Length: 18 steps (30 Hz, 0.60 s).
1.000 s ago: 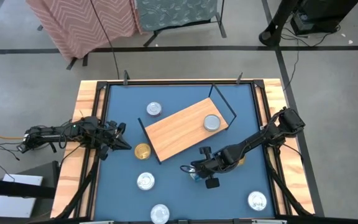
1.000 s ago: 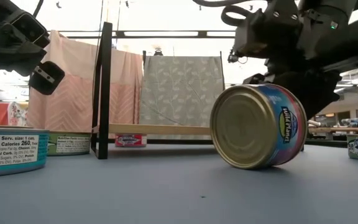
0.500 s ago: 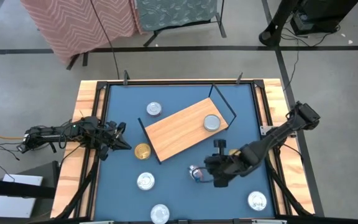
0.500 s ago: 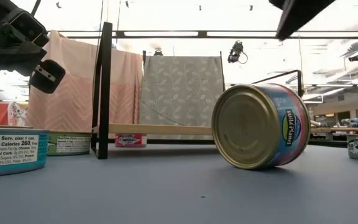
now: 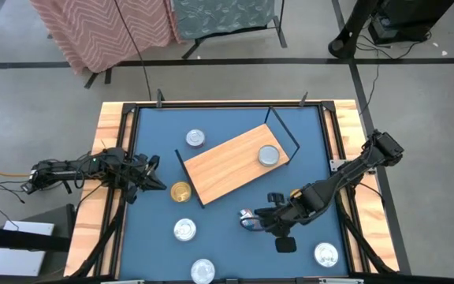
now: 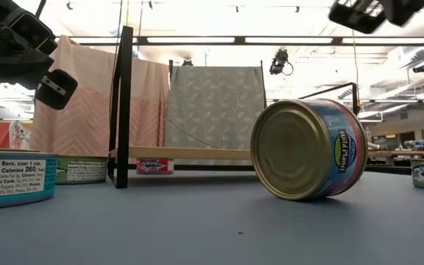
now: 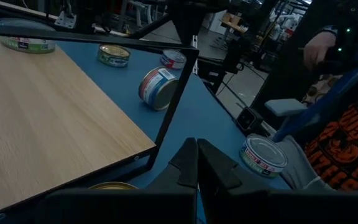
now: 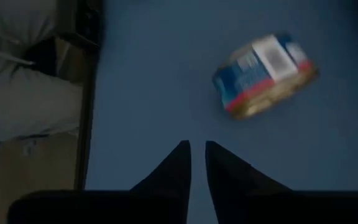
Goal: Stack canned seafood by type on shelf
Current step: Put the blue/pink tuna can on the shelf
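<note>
blue counter (image 5: 227,237) with a wooden rim carries the shelf (image 5: 231,163), a light-wood board with black wire end frames, lying at an angle near the middle. right end effector (image 5: 268,222) hangs over the near right part of the counter, its fingers (image 8: 174,167) parted by a narrow gap and grasping nothing. just to its left a tipped can (image 5: 247,220) rests on its edge, gold lid toward the low camera, blue and pink label around its side. one silver-lidded can (image 5: 268,155) sits on the shelf's right end. left end effector (image 5: 153,173) waits at the left edge, clenched and empty, beside a gold-lidded can (image 5: 180,192).
</note>
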Each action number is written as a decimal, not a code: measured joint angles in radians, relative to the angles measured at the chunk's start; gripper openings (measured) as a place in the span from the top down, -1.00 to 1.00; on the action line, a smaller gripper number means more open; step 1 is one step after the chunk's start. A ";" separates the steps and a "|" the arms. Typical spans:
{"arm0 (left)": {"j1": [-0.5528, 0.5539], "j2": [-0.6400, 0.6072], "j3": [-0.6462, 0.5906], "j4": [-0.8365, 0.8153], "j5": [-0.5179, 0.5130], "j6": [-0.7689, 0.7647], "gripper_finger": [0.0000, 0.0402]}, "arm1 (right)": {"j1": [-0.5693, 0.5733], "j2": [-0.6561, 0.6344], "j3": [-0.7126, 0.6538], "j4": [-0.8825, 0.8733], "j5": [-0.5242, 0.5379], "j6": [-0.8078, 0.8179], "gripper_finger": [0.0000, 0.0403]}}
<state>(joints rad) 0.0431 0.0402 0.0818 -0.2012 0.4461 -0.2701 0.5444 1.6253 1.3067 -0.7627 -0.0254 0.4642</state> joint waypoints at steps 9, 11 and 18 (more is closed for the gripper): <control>0.000 0.000 0.000 0.000 0.004 -0.022 0.97 | -0.051 0.000 0.000 0.075 0.140 -0.006 0.83; 0.000 0.000 0.000 0.000 0.004 -0.021 0.97 | -0.040 0.000 0.000 0.068 0.181 0.038 0.84; 0.000 0.000 0.000 0.000 0.004 0.009 0.97 | -0.034 0.000 0.000 0.066 0.190 0.236 0.55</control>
<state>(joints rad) 0.0432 0.0402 0.0818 -0.2016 0.4500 -0.2609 0.5102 1.6253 1.3067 -0.6968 0.1642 0.6999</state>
